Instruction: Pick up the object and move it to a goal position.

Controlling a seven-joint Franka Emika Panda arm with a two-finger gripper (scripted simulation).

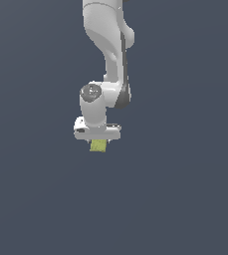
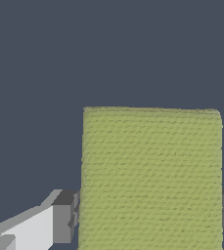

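wrist view: yellow-green block (image 2: 151, 178) sits between the gripper's (image 2: 150, 215) grey pads (image 2: 64, 217), both touching its sides; jaws closed on it. exterior view: block under the hand. pickup apparently done; goal unseen, transfer remains.

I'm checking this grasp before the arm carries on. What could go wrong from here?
1. The yellow-green block sits between the gripper fingers, but most of it sticks out past the fingertips. With so shallow a hold it might slip or tilt during a fast move.
2. In the exterior view only a small part of the block shows under the hand, so a slip could be hard to spot there.
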